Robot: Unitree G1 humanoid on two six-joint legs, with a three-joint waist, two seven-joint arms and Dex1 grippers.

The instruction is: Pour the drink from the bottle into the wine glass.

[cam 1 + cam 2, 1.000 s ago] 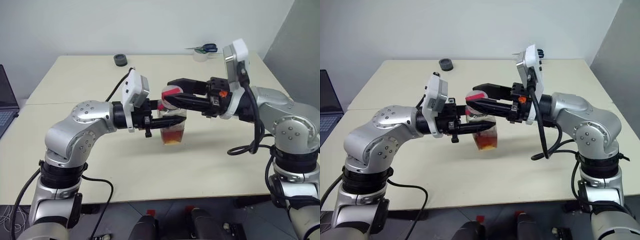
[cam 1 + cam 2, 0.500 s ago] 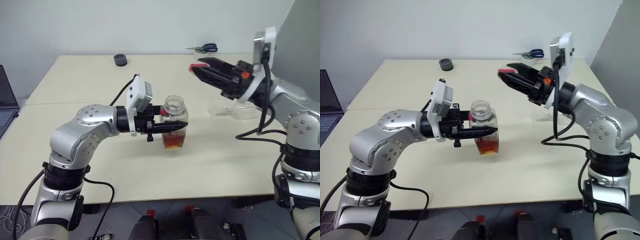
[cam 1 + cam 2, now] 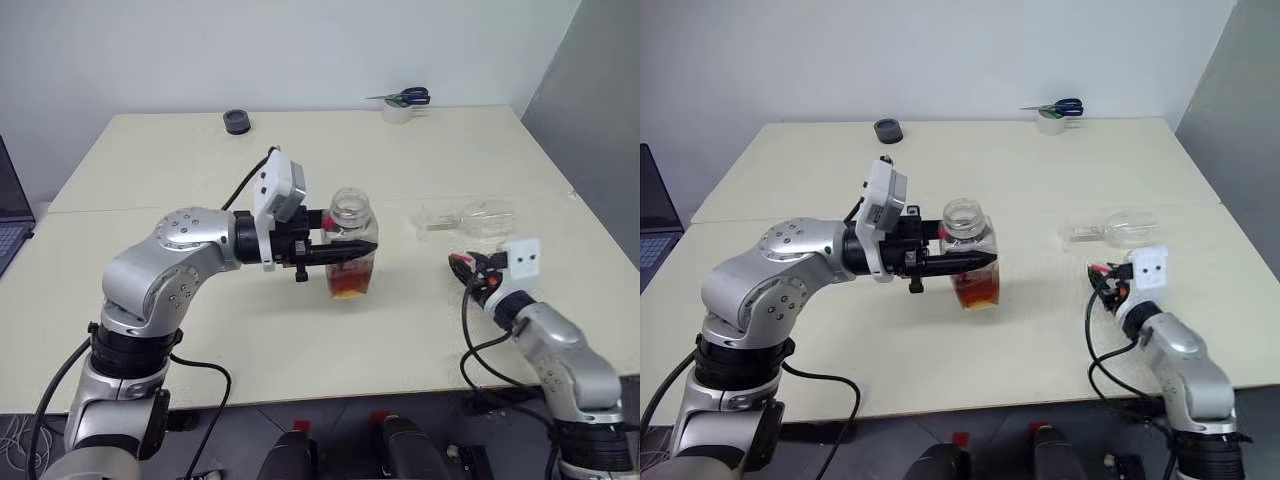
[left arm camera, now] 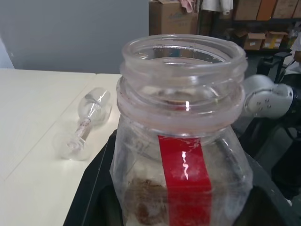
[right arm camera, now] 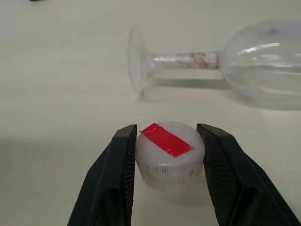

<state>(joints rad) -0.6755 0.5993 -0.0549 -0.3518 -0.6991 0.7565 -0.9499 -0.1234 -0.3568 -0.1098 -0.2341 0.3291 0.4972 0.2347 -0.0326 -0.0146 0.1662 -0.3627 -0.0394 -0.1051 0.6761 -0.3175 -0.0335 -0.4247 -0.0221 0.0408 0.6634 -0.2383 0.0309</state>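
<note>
L gripper (image 3: 345,252) stays clamped on the bottle (image 3: 351,257), upright, in the same spot mid-table; both black fingers hug the body just under the neck. What's changed: the mouth is now bare and wide open, no cap on it. Drink (image 3: 348,281) sits low in the bottle, amber, just below the fingers, w/ the red label strip facing the L wrist cam.

R gripper (image 5: 164,176) has swung away from the bottle top, off to the R and down low over the middle of the table's R side. Its fingers (image 5: 115,175) are closed on the cap (image 5: 169,160), white w/ a red strip, which is held clear of the tabletop (image 3: 420,330).

Wine glass (image 3: 470,220) lies on its side just beyond the R gripper, foot toward the bottle, bowl away, empty.

Meaning: uncapping looks done, bottle ready to pour. But the glass is down, not standing, so prob. the R gripper must drop the cap and set the glass upright first. Risk: the stem is thin and the bowl can roll.
</note>
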